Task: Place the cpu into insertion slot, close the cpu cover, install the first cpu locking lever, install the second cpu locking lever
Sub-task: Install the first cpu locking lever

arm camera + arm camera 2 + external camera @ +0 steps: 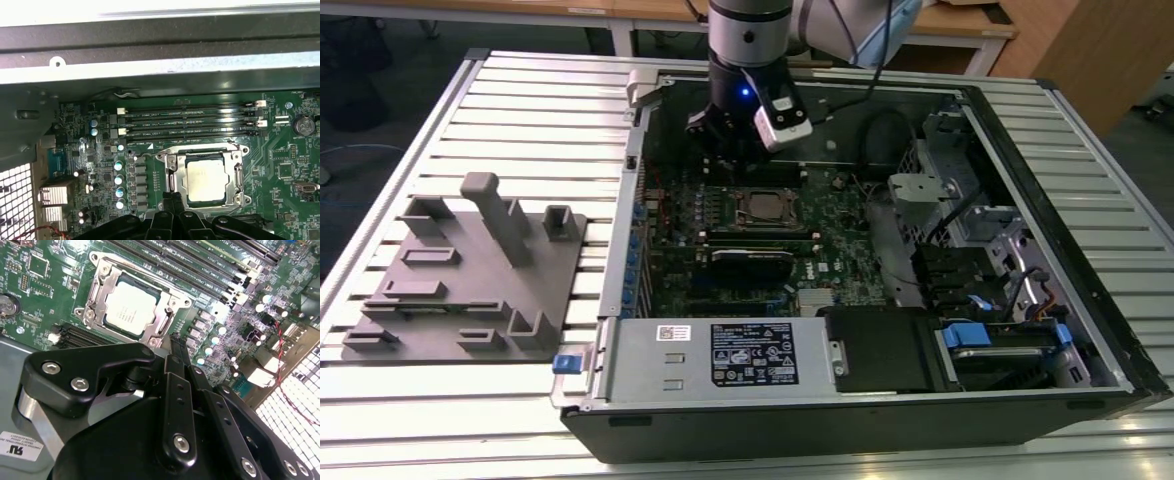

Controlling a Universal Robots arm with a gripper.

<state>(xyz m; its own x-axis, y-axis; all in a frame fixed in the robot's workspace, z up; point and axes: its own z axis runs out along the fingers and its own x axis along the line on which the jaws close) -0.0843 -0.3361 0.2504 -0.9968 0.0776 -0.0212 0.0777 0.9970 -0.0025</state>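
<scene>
The cpu [131, 310] lies flat, silver face up, square with no long axis; the cpu cover [167, 322] frames it, just beyond the gripper [173, 340]; gripper pinched narrow, empty.

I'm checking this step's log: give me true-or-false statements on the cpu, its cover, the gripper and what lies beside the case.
1. The cpu lies in the insertion slot. True.
2. The cpu cover stands raised. False: it lies flat around the cpu.
3. The gripper hangs close by the cover's edge. True.
4. The grey fixture lies on the exterior view's right of the case. False: it lies on the left.
</scene>
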